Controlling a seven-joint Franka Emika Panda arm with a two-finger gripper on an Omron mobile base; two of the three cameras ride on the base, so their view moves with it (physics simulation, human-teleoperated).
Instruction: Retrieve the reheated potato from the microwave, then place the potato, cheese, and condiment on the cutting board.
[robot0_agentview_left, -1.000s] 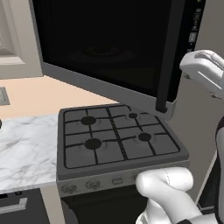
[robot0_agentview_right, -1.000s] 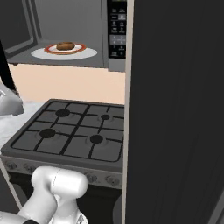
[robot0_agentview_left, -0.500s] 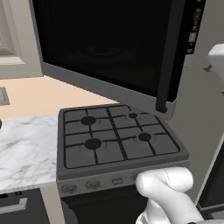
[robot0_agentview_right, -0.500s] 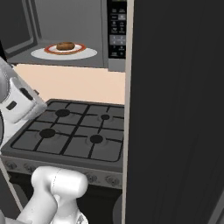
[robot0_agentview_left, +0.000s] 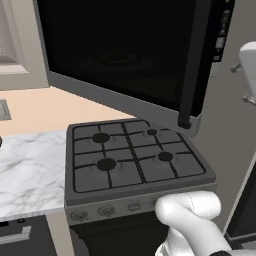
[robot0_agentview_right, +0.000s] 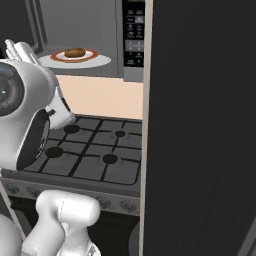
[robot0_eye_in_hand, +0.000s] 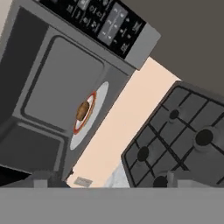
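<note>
Right base view: the small brown oval potato (robot0_agentview_right: 75, 52) sits on its red-rimmed plate (robot0_agentview_right: 96, 61) inside the open grey microwave (robot0_agentview_right: 134, 35); fingers spread wide, empty. All 3 placements remain.

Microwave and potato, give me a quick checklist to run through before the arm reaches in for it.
1. microwave door swung open: ok.
2. potato in sight on its plate inside the cavity: ok.
3. gripper open and holding nothing: ok.
4. Nothing standing between the gripper and the potato in the hand view: ok.
5. Hand lined up with the cavity opening: not ok, the hand view is rolled and off to one side.
6. Cutting board, cheese and condiment located: cannot tell.
</note>
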